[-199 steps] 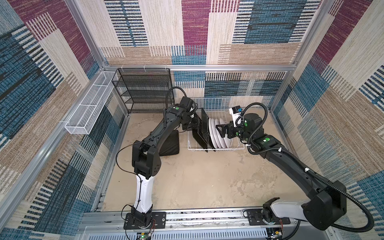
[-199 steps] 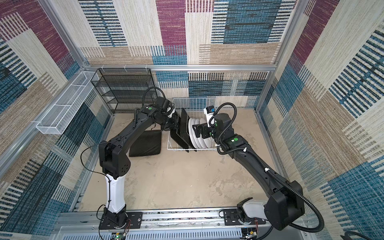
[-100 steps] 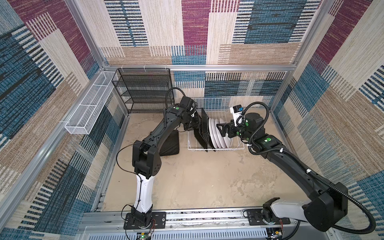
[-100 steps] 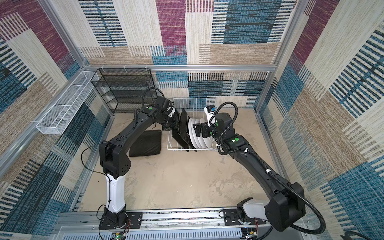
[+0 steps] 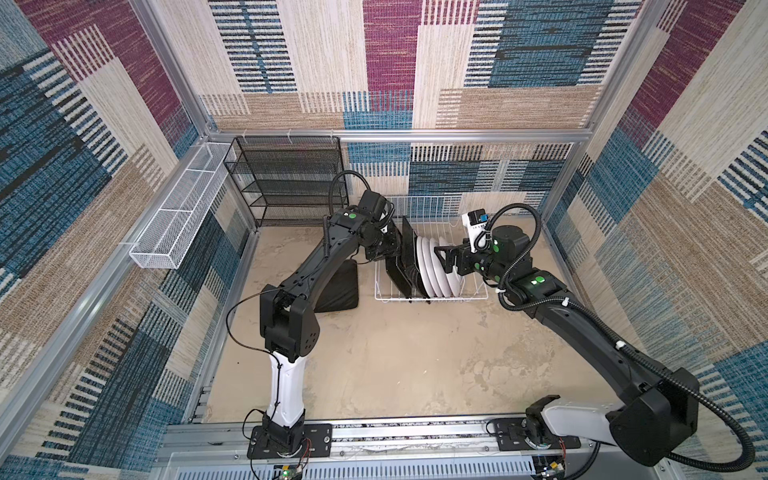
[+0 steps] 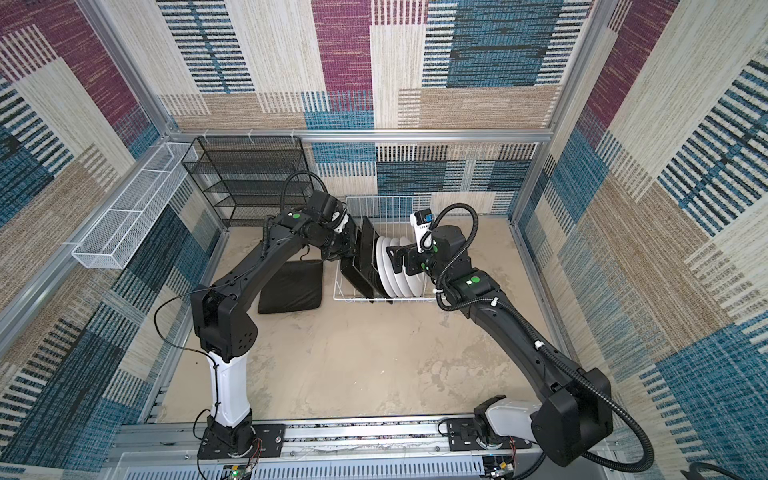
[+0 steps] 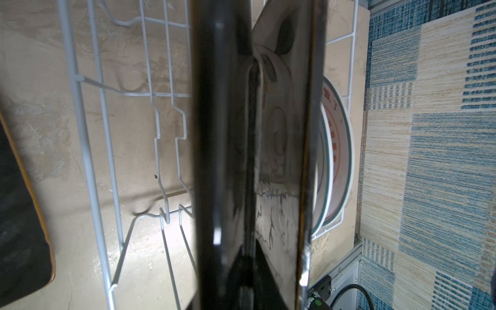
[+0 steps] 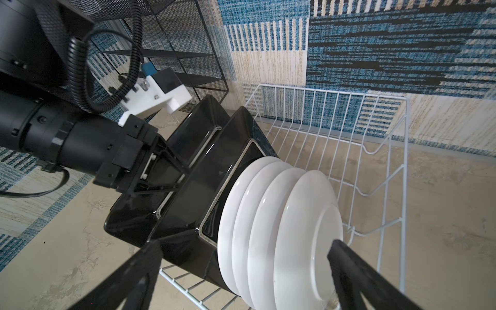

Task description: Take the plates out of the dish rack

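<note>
The white wire dish rack [image 5: 432, 297] [image 6: 386, 297] stands at the back of the floor. In it, two black-backed square plates [image 5: 405, 266] [image 6: 365, 262] [image 8: 188, 201] stand on edge, with several round white plates [image 5: 436, 266] [image 6: 399, 270] [image 8: 295, 228] to their right. My left gripper [image 5: 392, 249] [image 6: 353, 245] [image 7: 248, 268] [image 8: 166, 171] is shut on the top edge of the leftmost square plate [image 7: 279, 161]. To the right, my right gripper [image 5: 442, 257] [image 6: 392, 259] [image 8: 244, 245] is open, its fingers [image 8: 354, 273] straddling the round plates without touching.
A third black square plate [image 5: 338, 286] [image 6: 291, 286] [image 7: 21, 214] lies flat on the floor left of the rack. A black mesh shelf unit [image 5: 286, 178] stands in the back left corner. A long white mesh basket [image 5: 178, 216] hangs on the left wall.
My left gripper has closed a little further on the square plate's edge. Both arms have stayed almost where they were.
</note>
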`<state>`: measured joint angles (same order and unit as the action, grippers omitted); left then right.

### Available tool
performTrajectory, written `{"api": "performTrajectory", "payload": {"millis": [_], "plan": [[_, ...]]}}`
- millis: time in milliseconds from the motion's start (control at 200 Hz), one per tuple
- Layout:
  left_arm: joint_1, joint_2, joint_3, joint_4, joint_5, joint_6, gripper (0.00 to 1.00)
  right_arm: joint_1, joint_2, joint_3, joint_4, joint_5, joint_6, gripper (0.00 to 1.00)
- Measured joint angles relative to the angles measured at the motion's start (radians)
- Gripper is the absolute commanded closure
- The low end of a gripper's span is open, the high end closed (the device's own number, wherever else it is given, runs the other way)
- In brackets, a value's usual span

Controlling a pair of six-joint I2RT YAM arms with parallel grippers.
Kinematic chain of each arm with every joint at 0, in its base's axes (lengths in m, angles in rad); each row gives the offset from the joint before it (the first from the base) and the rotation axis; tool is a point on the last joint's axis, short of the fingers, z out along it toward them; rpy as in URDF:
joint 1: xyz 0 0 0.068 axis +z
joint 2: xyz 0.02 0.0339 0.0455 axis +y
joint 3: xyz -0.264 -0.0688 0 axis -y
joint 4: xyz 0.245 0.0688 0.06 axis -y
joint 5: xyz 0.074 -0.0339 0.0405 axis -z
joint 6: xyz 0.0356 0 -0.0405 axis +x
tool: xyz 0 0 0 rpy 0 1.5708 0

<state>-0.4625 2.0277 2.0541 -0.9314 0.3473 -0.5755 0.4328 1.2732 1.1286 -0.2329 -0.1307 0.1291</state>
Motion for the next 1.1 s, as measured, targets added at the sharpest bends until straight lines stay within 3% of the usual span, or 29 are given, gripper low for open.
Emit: {"api": "performTrajectory", "payload": {"millis": [721,1102], "plan": [[0.009,-0.167,-0.031,-0.065,-0.03,0.009,1.0,0.0,-0.03,0.006,0.005,-0.02,0.005,0.01],[0.022,-0.282,-0.042,-0.083,-0.076,0.092,1.0,0.0,-0.005,0.039,0.01,-0.06,0.011,0.01]]}}
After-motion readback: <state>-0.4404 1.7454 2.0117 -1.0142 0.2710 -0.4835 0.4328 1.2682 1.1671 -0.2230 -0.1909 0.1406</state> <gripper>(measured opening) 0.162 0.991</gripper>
